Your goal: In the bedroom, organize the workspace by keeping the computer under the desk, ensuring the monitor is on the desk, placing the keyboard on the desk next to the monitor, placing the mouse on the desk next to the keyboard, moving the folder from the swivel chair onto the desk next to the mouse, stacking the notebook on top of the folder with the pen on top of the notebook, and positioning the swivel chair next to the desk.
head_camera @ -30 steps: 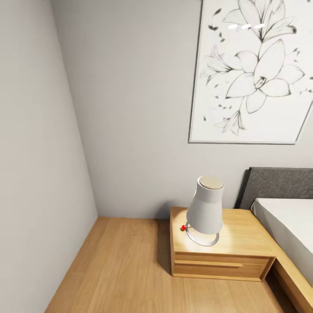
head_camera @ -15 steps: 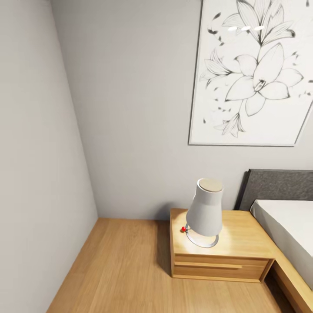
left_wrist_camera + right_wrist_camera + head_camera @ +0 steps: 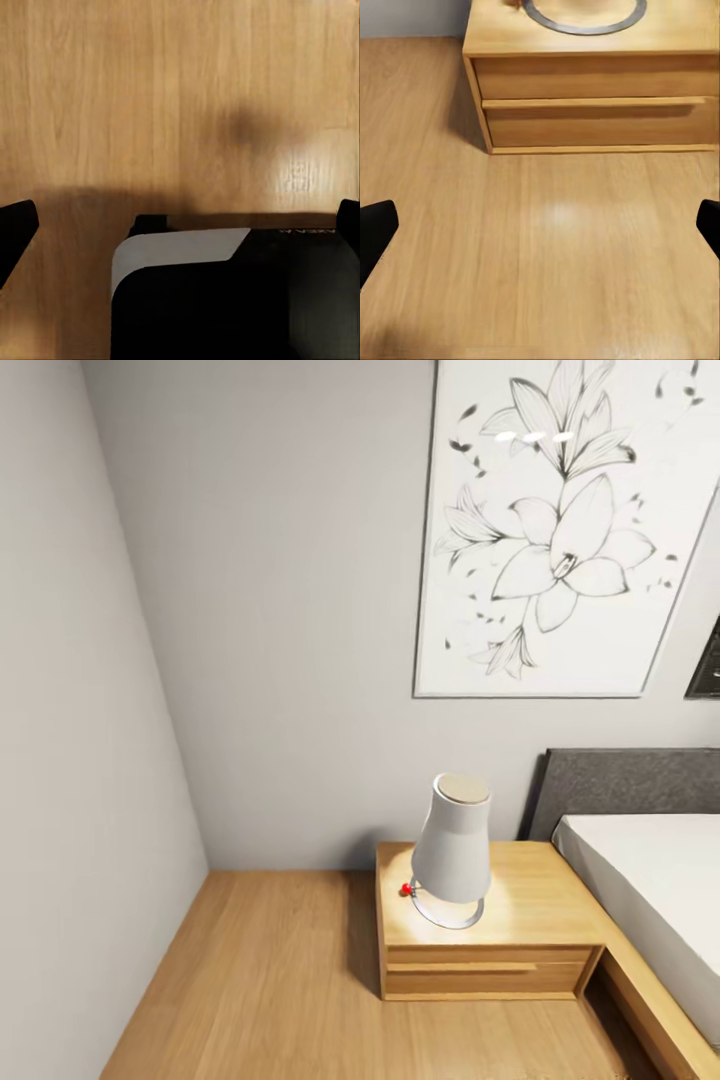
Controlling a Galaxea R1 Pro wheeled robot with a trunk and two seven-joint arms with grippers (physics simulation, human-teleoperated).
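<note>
Head view: lamp point(image 3: 452, 850) on nightstand point(image 3: 545, 905), drawer closed | left gripper point(image 3: 180, 225), right gripper point(image 3: 540, 225) fingers apart

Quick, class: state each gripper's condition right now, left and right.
Left gripper: open, holding nothing.
Right gripper: open, holding nothing.

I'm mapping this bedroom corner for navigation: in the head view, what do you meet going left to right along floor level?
Pale grey side wall → light wooden plank floor → low light-wood nightstand with a drawer bearing a white cone-shaped lamp → white-sheeted bed with dark grey headboard.
</note>
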